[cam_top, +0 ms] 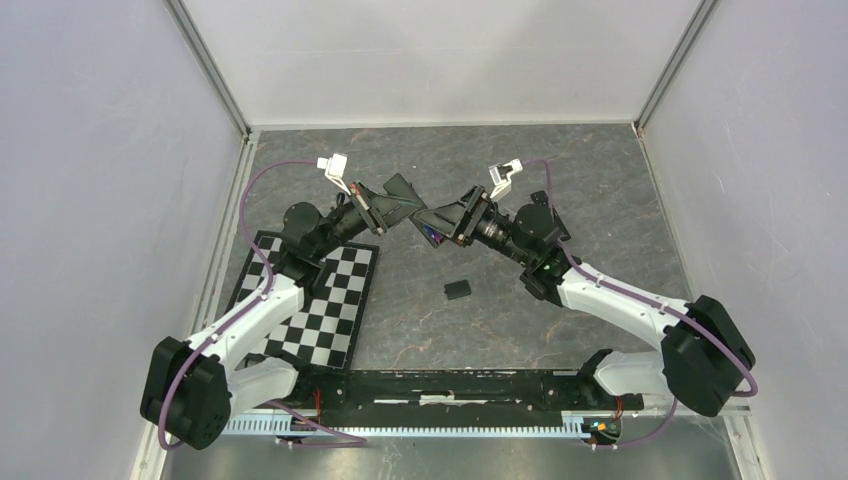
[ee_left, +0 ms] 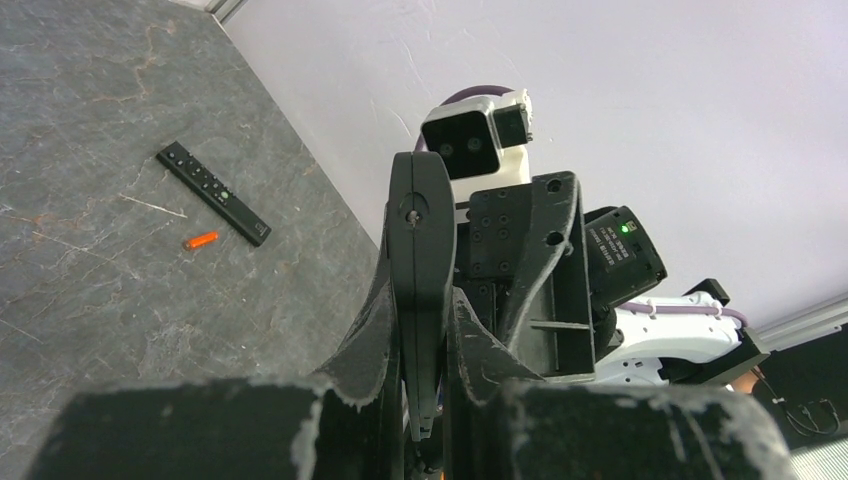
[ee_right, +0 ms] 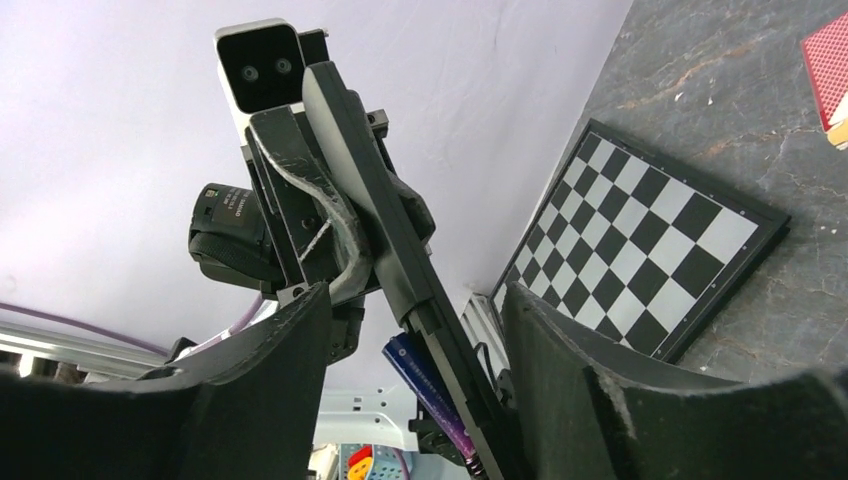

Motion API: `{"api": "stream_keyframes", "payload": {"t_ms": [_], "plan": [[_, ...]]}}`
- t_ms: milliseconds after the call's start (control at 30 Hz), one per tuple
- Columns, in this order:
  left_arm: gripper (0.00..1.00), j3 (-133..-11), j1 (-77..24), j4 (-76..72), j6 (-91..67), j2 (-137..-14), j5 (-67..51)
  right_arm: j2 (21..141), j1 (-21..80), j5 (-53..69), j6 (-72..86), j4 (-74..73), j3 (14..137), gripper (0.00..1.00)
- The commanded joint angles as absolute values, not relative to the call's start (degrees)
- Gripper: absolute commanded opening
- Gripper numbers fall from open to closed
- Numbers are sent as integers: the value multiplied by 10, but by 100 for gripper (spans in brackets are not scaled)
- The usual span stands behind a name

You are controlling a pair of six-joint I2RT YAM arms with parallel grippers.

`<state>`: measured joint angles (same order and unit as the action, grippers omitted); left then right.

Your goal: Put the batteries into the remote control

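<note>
My left gripper (ee_left: pixel 425 300) is shut on a black remote control (ee_left: pixel 420 260), holding it edge-on above the table. In the right wrist view the same remote (ee_right: pixel 385 240) runs slantwise between the fingers of my right gripper (ee_right: pixel 412 295), which stand apart. A blue-purple battery (ee_right: pixel 428 392) lies along the remote's lower part, with a gap between it and the left finger (ee_right: pixel 270 370). From above, the left gripper (cam_top: pixel 395 205) and right gripper (cam_top: pixel 440 218) meet mid-table. An orange battery (ee_left: pixel 201 240) lies on the table.
A second black remote (ee_left: pixel 213 192) lies beside the orange battery, near the wall. A small black rectangular piece (cam_top: pixel 458 289) lies on the grey table in front of the grippers. A chessboard (cam_top: pixel 318 300) lies at the left, under the left arm.
</note>
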<state>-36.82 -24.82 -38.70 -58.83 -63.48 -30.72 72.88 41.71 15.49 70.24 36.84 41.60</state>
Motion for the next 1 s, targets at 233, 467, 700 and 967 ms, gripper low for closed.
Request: {"api": "stream_keyframes", "payload": {"t_ms": [233,467,700,967], "plan": [[2,-391,-245,-408,-573,-633,-321,728,415,179,690,411,436,51],[2,-392,-245,-408,-577,-632,-319,723,415,181,690,424,422,45],[2,-395,-245,-411,-599,-632,-315,723,415,182,688,434,412,43],[2,-389,-245,-426,-612,-633,-316,719,413,181,680,453,410,65]]}}
